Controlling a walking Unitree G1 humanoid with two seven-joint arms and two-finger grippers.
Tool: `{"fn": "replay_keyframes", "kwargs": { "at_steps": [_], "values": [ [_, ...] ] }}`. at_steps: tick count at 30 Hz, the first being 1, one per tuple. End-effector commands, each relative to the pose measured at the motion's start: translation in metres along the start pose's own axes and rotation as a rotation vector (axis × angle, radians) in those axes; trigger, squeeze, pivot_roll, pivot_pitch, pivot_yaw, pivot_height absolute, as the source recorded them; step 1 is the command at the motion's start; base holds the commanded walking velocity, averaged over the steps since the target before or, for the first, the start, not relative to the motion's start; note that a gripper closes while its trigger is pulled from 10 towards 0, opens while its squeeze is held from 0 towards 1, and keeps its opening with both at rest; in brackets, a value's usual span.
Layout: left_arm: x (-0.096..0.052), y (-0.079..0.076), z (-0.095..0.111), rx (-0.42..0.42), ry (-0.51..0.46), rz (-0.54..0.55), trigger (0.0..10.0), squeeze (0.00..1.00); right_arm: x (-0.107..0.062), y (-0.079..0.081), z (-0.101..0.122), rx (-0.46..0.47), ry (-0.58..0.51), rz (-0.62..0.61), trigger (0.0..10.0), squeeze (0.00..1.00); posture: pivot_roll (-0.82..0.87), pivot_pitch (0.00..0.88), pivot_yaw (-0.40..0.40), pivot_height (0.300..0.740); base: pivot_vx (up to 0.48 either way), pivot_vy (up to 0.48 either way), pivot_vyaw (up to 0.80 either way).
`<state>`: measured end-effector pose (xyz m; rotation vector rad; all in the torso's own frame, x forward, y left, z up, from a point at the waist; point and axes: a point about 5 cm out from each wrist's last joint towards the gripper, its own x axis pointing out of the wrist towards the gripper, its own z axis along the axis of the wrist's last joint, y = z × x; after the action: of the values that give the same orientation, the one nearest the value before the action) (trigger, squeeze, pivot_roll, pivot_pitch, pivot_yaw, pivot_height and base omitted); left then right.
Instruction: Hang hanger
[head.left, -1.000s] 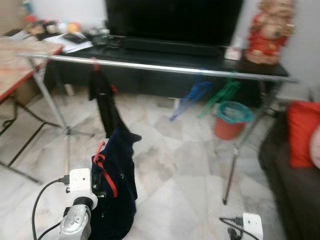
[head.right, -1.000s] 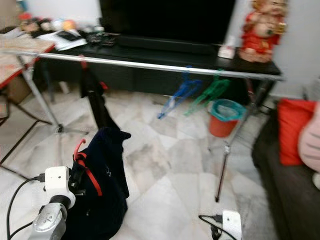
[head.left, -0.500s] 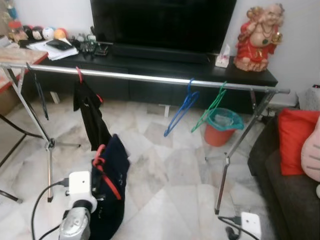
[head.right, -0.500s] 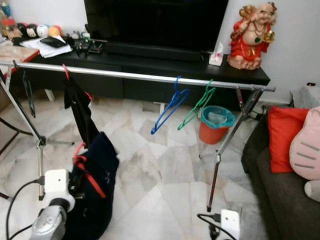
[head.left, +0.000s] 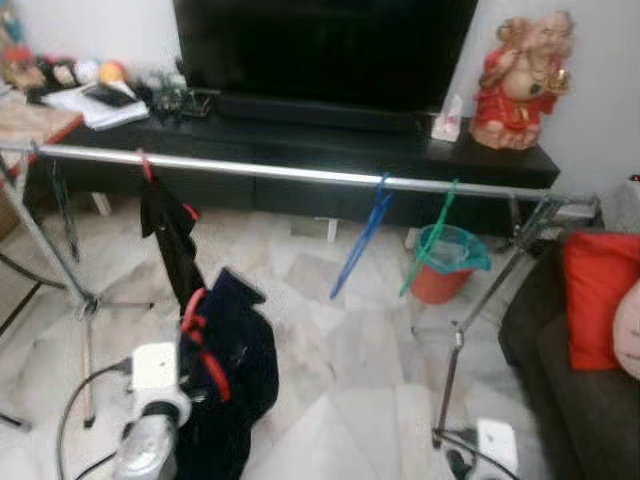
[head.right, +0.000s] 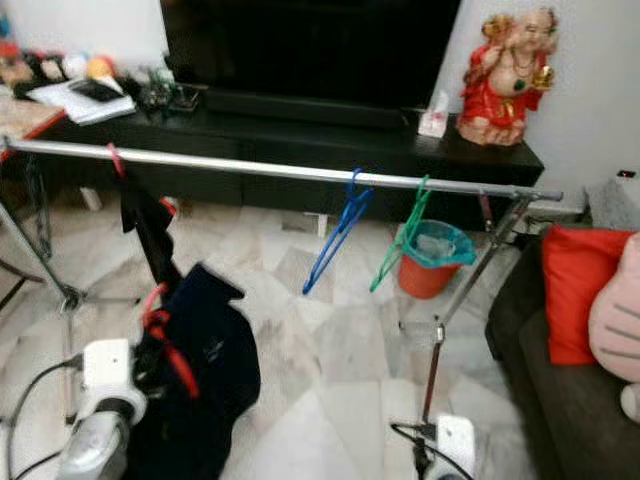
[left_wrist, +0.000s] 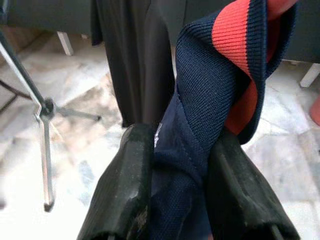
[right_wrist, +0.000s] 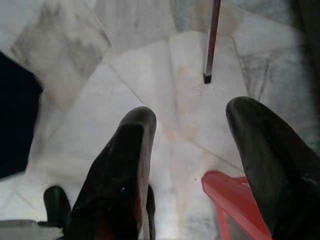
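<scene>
1. You can see that the whole picture has shifted since half a second ago: the rail (head.left: 300, 172) now lies a little lower and the frame is more blurred. This is the camera moving, so I judge the robot is walking or bending, not that the things moved.

2. The navy shirt (head.left: 232, 345) on its red hanger (head.left: 203, 345) is still low, at the robot's left, well below the rail. The hook is not yet on the rail, so the hanging is not done; the approach is still going on.

3. The left gripper (left_wrist: 177, 185) keeps its jaws closed narrowly on the navy shirt, near the red-trimmed collar. The cloth fills the gap between the two fingers (left_wrist: 132, 175). You cannot tell whether the hanger itself is also inside the grip.

4. The right gripper (right_wrist: 200, 155) hangs idle over the floor (right_wrist: 150, 60), its jaws wide apart and holding nothing.

5. On the rail, a black garment (head.left: 170, 235) hangs near the left end, and a blue hanger (head.left: 362, 240) and a green hanger (head.left: 432, 235) hang toward the right end. Between them there is a free part of the rail, which looks to me a good place for the hook.
</scene>
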<state>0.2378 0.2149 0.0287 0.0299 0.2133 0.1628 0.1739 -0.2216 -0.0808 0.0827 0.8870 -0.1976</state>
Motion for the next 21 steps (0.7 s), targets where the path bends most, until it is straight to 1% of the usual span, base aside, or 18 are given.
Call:
{"fn": "replay_keyframes", "kwargs": {
  "at_steps": [1,21],
  "values": [
    [0.0035,-0.0103,0.0097,-0.005,-0.049,-0.026,10.0,0.00,-0.0019,-0.0104,-0.0031,-0.002,0.009,-0.025,10.0,0.00,-0.11,0.000,-0.056,0.740,0.285,0.000,0.00],
    [0.0037,-0.0119,0.0102,-0.009,-0.052,-0.023,10.0,0.00,-0.0018,-0.0109,-0.0032,-0.012,0.016,-0.029,10.0,0.00,-0.11,0.000,-0.056,0.740,0.287,0.000,0.00]
  ]
}}
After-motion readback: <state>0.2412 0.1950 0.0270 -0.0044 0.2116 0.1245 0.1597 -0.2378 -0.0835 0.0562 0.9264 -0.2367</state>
